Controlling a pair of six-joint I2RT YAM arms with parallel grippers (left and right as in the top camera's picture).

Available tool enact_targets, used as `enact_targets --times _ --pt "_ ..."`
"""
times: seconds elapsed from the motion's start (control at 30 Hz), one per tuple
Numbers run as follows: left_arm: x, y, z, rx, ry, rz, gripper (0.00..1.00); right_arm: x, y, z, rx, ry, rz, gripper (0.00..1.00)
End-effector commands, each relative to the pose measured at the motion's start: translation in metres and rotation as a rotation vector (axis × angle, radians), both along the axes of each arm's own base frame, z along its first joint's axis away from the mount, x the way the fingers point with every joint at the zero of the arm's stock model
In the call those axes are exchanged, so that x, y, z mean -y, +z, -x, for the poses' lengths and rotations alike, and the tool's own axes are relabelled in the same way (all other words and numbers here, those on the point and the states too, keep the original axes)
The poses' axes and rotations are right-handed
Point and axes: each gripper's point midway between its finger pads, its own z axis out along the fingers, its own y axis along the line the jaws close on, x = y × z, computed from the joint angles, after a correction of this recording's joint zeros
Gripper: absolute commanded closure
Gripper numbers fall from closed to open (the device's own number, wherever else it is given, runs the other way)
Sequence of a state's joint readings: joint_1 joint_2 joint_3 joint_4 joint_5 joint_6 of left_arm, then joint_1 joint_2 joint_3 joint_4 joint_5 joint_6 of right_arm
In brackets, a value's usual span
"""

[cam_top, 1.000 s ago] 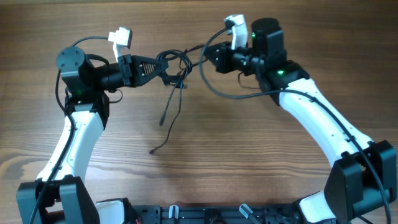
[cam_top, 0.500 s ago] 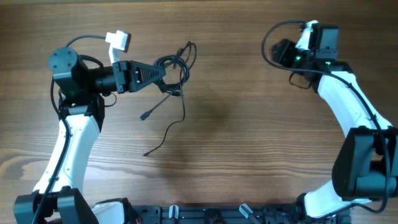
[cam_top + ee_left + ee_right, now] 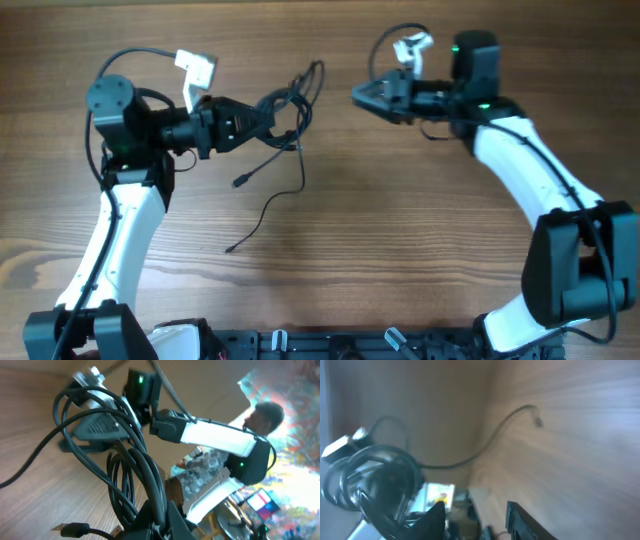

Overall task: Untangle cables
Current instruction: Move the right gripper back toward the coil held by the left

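left gripper [image 3: 266, 114] is clamped shut on the cables [image 3: 292, 98]. the knotted loops are bunched at its fingertips, near the table's [image 3: 400, 250] far edge, left of centre. two loose strands trail from the bunch toward the middle of the table, the shorter one ending in a small plug [image 3: 240, 182]. right gripper [image 3: 358, 96] points at the bunch, near but not touching, fingers spread with nothing between them. right wrist view is blurred.

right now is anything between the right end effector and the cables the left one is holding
Nothing visible. The right end effector points toward the cables, with only bare table in the gap between them. The left end effector grips them from the opposite side, out of the path.
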State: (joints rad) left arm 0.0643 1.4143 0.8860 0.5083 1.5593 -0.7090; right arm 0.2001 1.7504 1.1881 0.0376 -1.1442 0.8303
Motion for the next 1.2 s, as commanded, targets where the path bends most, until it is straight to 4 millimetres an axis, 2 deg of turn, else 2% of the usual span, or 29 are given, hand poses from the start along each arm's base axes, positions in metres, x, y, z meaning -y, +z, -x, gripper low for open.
enact_targets --times 0.0,0.1,0.33,0.6,0.73,0.9,1.03,1.17 --pt "0.011 0.009 0.010 0.086 -0.055 -0.004 0.96 -0.029 0.025 0.009 -0.117 0.022 -0.078 0.59" --pt "0.013 0.009 0.011 0.085 -0.059 -0.004 0.96 -0.038 0.036 0.011 -0.089 0.038 -0.105 0.59" --pt "0.011 0.009 0.010 0.098 -0.056 -0.005 0.96 -0.040 0.039 0.014 -0.112 0.049 -0.118 0.60" --pt "-0.013 0.008 -0.002 0.098 0.024 -0.008 0.96 -0.041 0.042 0.016 -0.053 0.073 -0.120 0.58" --pt "-0.015 0.007 -0.003 0.083 0.032 -0.007 0.96 -0.044 0.043 0.017 -0.049 0.074 -0.120 0.58" --pt "-0.015 0.007 -0.003 0.081 0.032 -0.007 0.96 -0.059 0.049 0.023 0.003 0.092 -0.129 0.60" --pt "-0.015 0.006 -0.003 0.053 0.031 -0.004 0.96 -0.069 0.038 0.012 -0.023 -0.005 -0.090 0.71" --pt "-0.015 0.006 -0.003 0.010 0.031 -0.001 0.96 -0.069 0.022 0.001 -0.087 -0.106 -0.042 0.72"
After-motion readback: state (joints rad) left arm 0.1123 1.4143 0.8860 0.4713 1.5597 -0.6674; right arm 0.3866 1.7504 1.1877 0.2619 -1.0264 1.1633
